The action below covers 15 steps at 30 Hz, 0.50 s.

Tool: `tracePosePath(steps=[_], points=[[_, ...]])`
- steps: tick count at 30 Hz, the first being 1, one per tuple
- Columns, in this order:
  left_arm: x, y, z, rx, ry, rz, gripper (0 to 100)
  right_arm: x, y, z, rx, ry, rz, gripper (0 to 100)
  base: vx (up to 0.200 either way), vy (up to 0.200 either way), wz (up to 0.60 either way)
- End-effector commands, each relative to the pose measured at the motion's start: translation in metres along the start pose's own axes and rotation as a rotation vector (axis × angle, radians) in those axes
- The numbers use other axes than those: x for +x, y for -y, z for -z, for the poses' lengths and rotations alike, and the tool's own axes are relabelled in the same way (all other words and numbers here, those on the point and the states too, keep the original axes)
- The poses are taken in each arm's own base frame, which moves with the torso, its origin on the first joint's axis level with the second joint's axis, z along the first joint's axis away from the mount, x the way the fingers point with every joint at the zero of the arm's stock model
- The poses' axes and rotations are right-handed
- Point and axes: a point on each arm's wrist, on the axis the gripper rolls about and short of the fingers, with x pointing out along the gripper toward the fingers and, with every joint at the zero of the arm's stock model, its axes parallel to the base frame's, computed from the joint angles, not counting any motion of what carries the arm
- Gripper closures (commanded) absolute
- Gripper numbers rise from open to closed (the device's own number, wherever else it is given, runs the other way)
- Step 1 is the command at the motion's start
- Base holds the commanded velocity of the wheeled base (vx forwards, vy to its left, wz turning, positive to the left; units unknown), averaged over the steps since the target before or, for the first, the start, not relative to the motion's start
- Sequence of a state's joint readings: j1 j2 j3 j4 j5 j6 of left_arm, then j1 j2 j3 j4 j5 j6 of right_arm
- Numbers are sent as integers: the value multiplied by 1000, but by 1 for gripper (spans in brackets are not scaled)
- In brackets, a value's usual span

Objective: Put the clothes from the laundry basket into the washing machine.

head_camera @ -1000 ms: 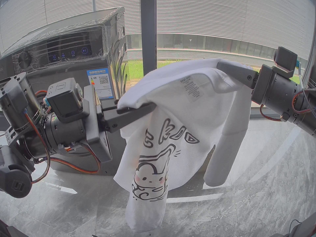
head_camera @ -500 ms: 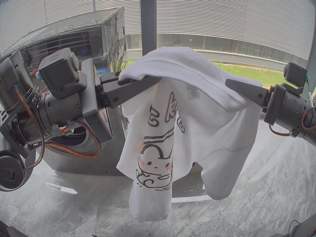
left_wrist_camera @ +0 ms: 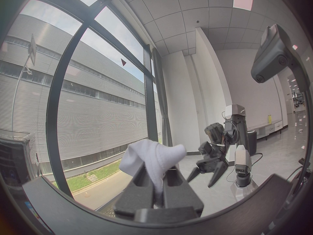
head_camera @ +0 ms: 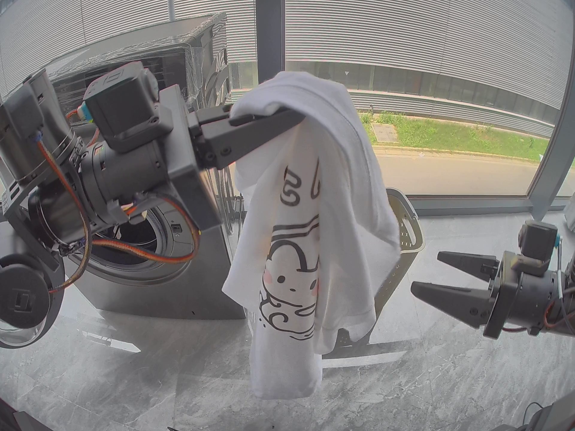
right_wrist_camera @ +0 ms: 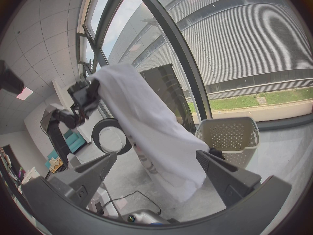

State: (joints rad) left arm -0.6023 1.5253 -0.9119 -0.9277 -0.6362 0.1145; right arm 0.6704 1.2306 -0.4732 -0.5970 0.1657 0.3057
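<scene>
A white T-shirt (head_camera: 311,222) with a black cartoon print hangs from my left gripper (head_camera: 281,121), which is shut on its top fold high in front of the washing machine (head_camera: 150,282). The wrist view has the cloth (left_wrist_camera: 153,157) pinched between the left fingers. The machine's round door (head_camera: 24,294) stands open at the left, the drum opening (head_camera: 135,240) dark. My right gripper (head_camera: 443,276) is open and empty, low at the right, apart from the shirt (right_wrist_camera: 146,121). The beige perforated laundry basket (head_camera: 404,234) stands behind the shirt, by the window.
Polished grey marble floor (head_camera: 419,378) stretches in front and to the right. A dark window pillar (head_camera: 269,25) rises behind the machine, with glass along the back. The basket (right_wrist_camera: 231,134) sits close to the window sill.
My right gripper let go of the shirt, opened and dropped low to the right. The left gripper rose with the shirt, which now hangs from it alone, uncovering the basket.
</scene>
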Motion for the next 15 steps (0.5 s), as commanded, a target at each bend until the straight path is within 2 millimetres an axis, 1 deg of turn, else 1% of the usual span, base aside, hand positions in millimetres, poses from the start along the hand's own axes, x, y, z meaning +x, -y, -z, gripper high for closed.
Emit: tracePosePath(steps=[1,3,4,5,9,11,12,13,15], points=[[14,-8,-6,6,15,3,100,-12,3,16,1,-38,-2,0,0,0,0],[17,-9,-11,5,16,8,100,-2,5,20,-8,-84,-27,0,0,0,0],[17,-9,-11,5,16,8,100,-2,5,20,-8,-84,-27,0,0,0,0],[19,-10,-16,8,21,8,100,11,6,20,-42,-119,-54,0,0,0,0],[26,-11,-18,8,29,13,100,33,9,21,-137,-176,-127,0,0,0,0],[28,-12,-21,13,36,9,100,42,10,22,-165,-192,-147,0,0,0,0],[28,-12,-21,13,36,9,100,42,10,22,-165,-192,-147,0,0,0,0],[31,-11,-23,15,45,17,100,53,11,20,-169,-200,-147,0,0,0,0],[34,-12,-21,14,46,18,100,65,14,20,-165,-211,-139,0,0,0,0]])
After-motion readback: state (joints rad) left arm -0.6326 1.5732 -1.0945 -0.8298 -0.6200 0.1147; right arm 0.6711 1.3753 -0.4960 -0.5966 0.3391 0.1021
